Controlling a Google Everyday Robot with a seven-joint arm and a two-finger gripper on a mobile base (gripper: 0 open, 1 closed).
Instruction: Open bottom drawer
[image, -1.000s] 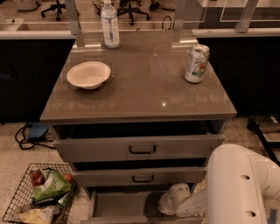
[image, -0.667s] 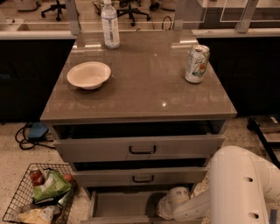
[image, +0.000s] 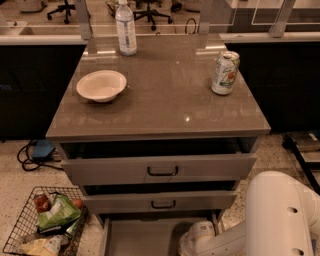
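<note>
The grey cabinet (image: 160, 125) has three drawers. The bottom drawer (image: 142, 235) is pulled well out, so its grey interior shows below the middle drawer (image: 160, 202); its front lies below the frame edge. My gripper (image: 194, 244) sits low over the right side of the open bottom drawer, at the end of my white arm (image: 280, 220), and only its rounded white wrist end shows. The top drawer (image: 160, 169) and the middle drawer each stand slightly ajar.
On the cabinet top stand a white bowl (image: 101, 85), a water bottle (image: 125, 27) and a drink can (image: 224, 73). A wire basket (image: 42, 225) of snack packs sits on the floor at the left. Cables (image: 35, 152) lie beside the cabinet.
My gripper end has slid slightly left and lower in the frame over the open bottom drawer. The bottom drawer has come further out.
</note>
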